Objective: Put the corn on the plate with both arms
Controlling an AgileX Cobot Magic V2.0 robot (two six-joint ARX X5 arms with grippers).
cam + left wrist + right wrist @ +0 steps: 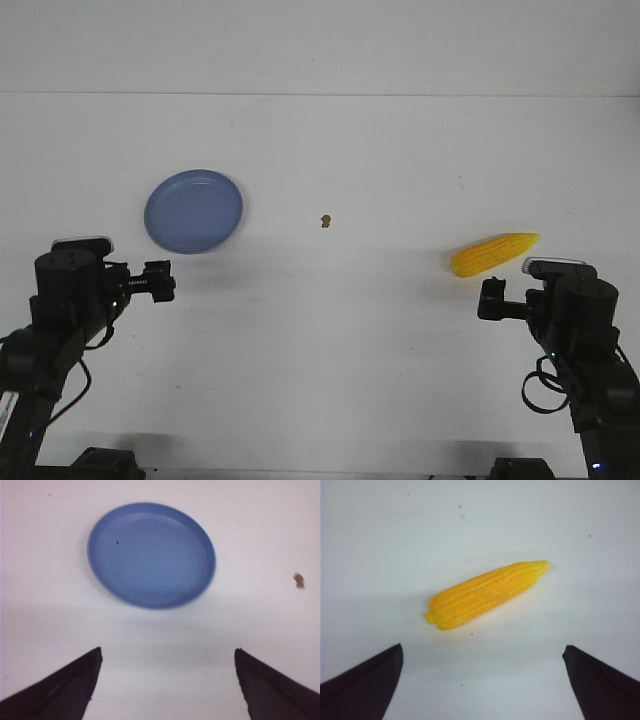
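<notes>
Plainly, no readable writing shows anywhere — the left arm's camera block carries only a small blurred mark. At the left of the table (330, 330), the left arm (60, 300) sits low with its wrist tilted, and the left gripper (158, 279) points toward the middle of the table. In its wrist view the fingers (60, 692) stand wide apart, holding nothing. Beyond it lies the plate (193, 211), blue and bare, flat on the white surface. Near the middle sits a tiny brown speck (325, 220), well apart from everything. Further right lies the corn (492, 254), tilted, its pointed tip aimed right and away — well apart from the plate. Just beside the cob, the right arm (575, 320) mirrors the left, with the right gripper (490, 298) pointing inward; its fingers (365, 685) are spread too, clear of the cob.
</notes>
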